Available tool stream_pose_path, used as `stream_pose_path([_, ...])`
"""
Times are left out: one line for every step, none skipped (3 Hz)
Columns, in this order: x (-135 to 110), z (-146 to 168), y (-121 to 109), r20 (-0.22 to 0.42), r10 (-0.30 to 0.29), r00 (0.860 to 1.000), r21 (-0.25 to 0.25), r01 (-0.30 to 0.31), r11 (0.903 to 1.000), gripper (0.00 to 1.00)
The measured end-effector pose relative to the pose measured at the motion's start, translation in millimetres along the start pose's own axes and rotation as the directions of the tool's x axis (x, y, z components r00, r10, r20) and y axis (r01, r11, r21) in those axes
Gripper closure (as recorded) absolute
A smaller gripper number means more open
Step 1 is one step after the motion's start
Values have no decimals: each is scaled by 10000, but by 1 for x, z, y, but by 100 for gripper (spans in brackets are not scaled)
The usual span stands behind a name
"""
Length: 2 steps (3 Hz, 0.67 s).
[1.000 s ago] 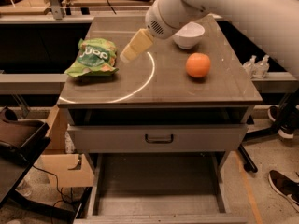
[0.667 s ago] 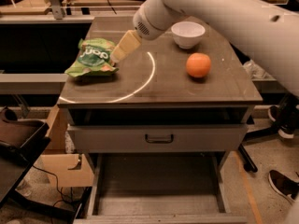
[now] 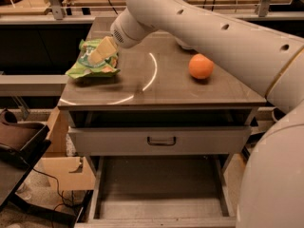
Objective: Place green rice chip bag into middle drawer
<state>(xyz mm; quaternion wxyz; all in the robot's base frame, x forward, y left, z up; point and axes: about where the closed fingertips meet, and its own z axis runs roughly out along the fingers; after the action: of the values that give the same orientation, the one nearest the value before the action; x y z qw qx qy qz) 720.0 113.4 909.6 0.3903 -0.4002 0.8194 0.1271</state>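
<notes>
The green rice chip bag lies crinkled on the table top near its left edge. My gripper is at the end of the big white arm, which reaches in from the right. The gripper is right over the top of the bag and seems to touch it. The middle drawer is pulled out below the table front, a wide grey tray with a bare floor.
An orange fruit sits on the right half of the table top. A shut grey drawer front with a dark handle is above the open tray. A cardboard box and a dark bin stand at the left.
My gripper has moved left across the table and down onto the bag. The bag and the orange fruit have stayed in place. The view is still the same.
</notes>
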Motion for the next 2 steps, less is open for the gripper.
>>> stream_pose_path([0, 0, 0, -1, 0, 10000, -1, 0, 10000, 0])
stream_pose_path([0, 9, 0, -43, 346, 9994, 227, -345, 9991, 0])
